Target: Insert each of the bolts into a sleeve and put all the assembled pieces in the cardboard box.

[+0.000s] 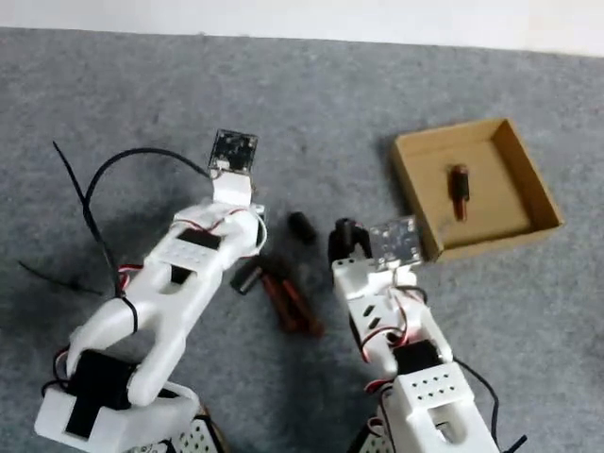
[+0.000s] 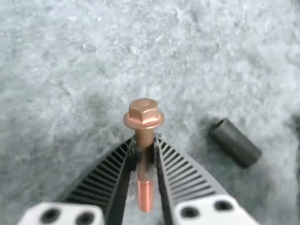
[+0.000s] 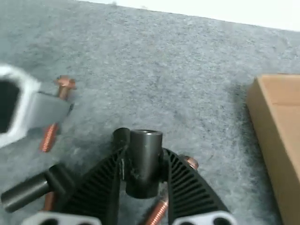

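high view looks down over the whole grey mat [image 1: 142, 94]; wrist views sit close behind their jaws, facing that mat (the left shows one bolt [image 2: 143, 136], the right more).

The left arm [image 1: 179, 283] and right arm [image 1: 420, 387] are showing white printed shells. Red, white and black wires [image 1: 382, 330] are running along the joints; a black cable [image 1: 92, 200] is looping off the left arm. Fingers [image 2: 112, 173] of the left gripper [image 2: 145, 149] are showing black ribbed faces on white bases.
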`<state>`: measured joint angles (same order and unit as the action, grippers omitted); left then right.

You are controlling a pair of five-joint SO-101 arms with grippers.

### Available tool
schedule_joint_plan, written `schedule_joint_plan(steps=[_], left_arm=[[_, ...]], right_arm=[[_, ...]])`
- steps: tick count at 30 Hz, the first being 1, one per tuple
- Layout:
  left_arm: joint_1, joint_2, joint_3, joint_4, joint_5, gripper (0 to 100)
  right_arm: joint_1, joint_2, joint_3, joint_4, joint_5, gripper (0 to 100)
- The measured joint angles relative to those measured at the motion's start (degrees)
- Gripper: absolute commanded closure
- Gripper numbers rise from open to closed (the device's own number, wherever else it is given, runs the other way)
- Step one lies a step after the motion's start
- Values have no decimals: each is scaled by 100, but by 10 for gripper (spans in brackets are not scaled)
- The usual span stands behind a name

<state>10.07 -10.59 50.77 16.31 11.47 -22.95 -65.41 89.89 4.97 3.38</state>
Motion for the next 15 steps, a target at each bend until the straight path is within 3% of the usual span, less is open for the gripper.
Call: schedule_joint_plan(steps=[6, 15], left_arm=[[-9, -264, 97, -158, 457, 995], [-26, -2233, 1380, -193, 589, 994]], right_arm=[[-176, 0, 0, 0, 554, 988], [-211, 0, 0, 0, 571, 988]])
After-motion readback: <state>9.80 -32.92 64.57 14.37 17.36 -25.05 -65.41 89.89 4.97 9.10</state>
